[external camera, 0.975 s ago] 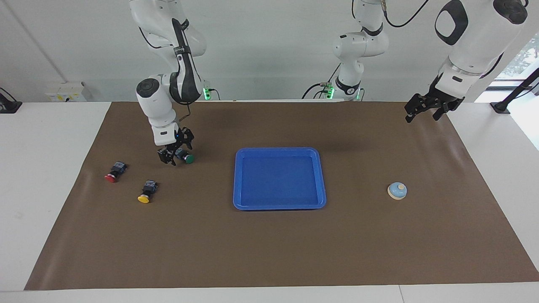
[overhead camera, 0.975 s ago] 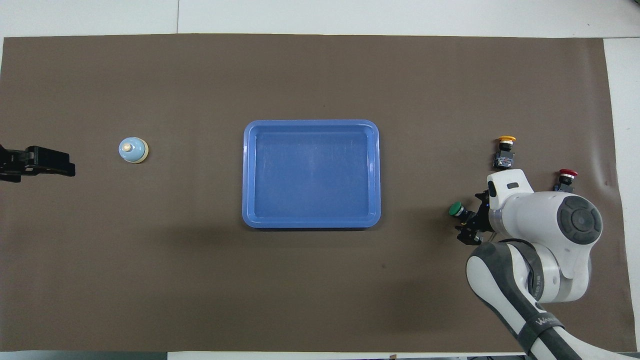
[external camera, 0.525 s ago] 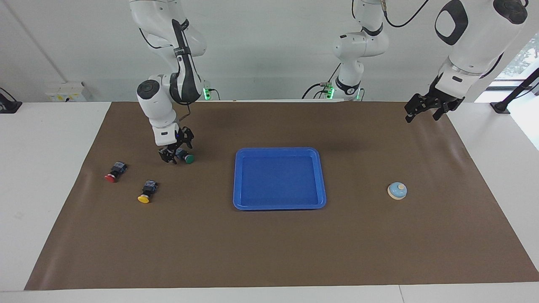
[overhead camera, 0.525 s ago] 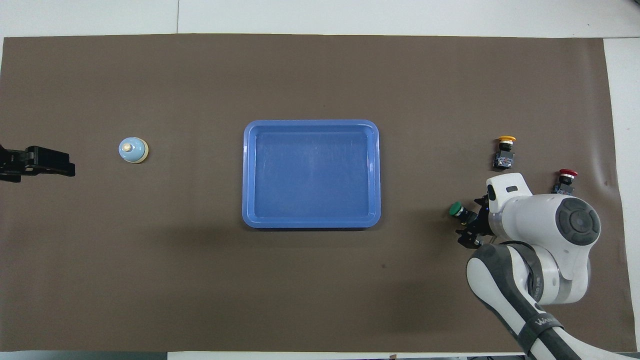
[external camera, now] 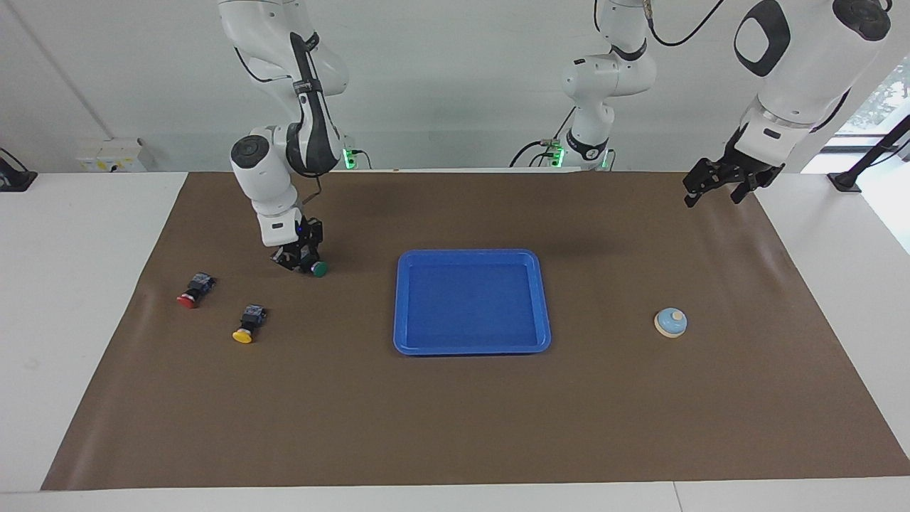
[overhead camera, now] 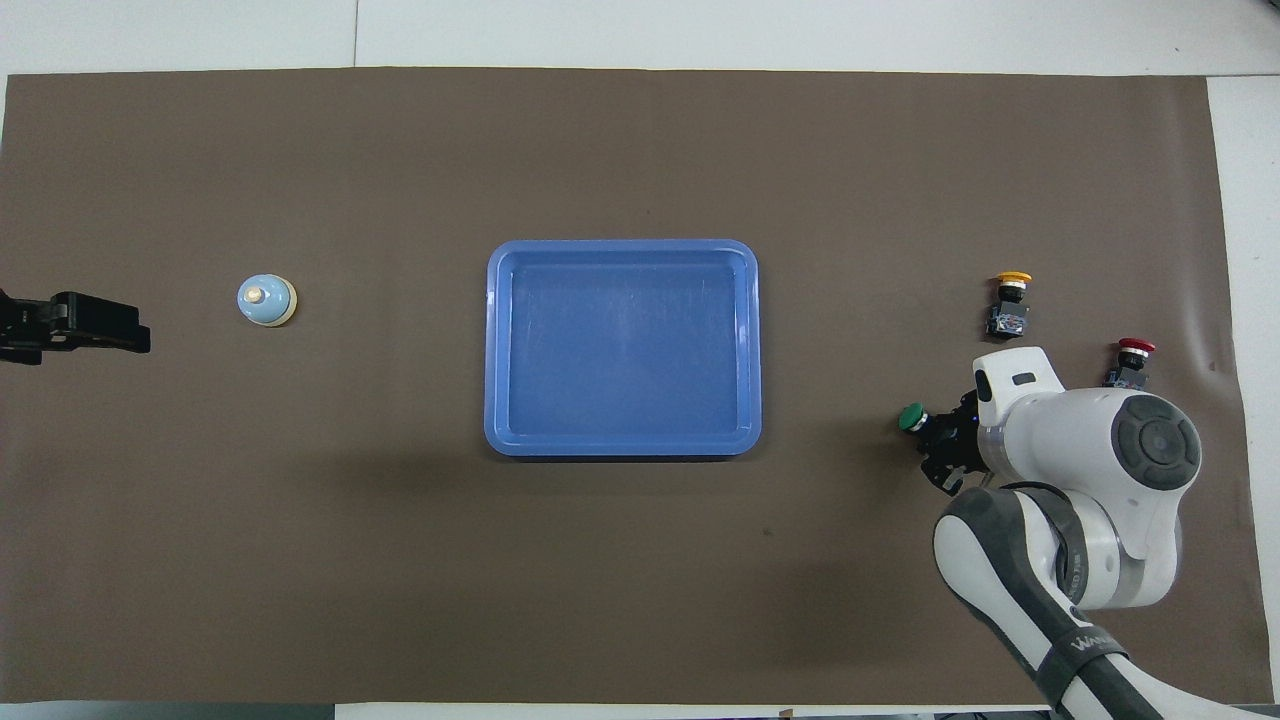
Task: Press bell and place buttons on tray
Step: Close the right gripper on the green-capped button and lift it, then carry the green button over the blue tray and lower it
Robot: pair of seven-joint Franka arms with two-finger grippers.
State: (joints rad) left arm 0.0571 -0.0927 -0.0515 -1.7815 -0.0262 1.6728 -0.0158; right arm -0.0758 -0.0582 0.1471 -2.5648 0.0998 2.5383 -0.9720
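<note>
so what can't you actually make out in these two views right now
- Green-capped push-button switch: overhead view, body hidden under the right gripper closing on it.
- Red-capped push-button switch: overhead view, body partly behind the right arm.
- Left gripper: overhead view, cut by the picture's edge.

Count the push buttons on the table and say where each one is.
3. The green button is in the closing right gripper, nearest the tray. The yellow button and red button lie loose toward the right arm's end. None looks hidden.
</note>
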